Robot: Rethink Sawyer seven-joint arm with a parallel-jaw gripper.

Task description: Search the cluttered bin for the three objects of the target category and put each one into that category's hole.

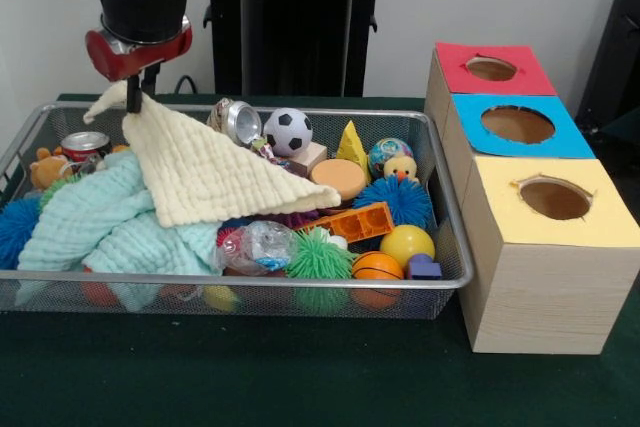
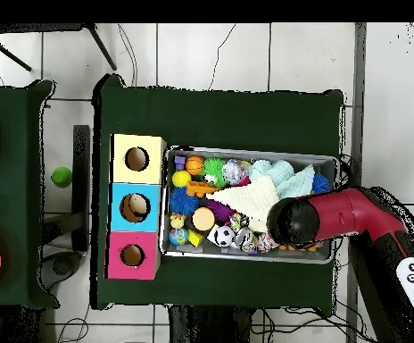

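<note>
My gripper [image 1: 134, 97] hangs over the far left part of the wire bin [image 1: 452, 247], shut on one corner of a cream cloth [image 1: 205, 175]. That corner is lifted; the rest of the cloth drapes down over the toys. Under it lies a mint green cloth [image 1: 90, 222]. Beside the bin stand three wooden boxes with holes: red [image 1: 492, 69], blue [image 1: 517, 125] and yellow [image 1: 555, 200]. In the overhead view the arm [image 2: 293, 221] hides the gripper, and the cream cloth [image 2: 246, 198] spreads across the bin's middle.
Loose toys fill the bin: a soccer ball [image 1: 288, 131], a cheese wedge [image 1: 352, 145], an orange disc [image 1: 339, 178], a blue spiky ball [image 1: 405, 201], an orange brick [image 1: 355, 222], a yellow ball [image 1: 407, 244], a green spiky ball [image 1: 320, 259] and a can [image 1: 84, 145].
</note>
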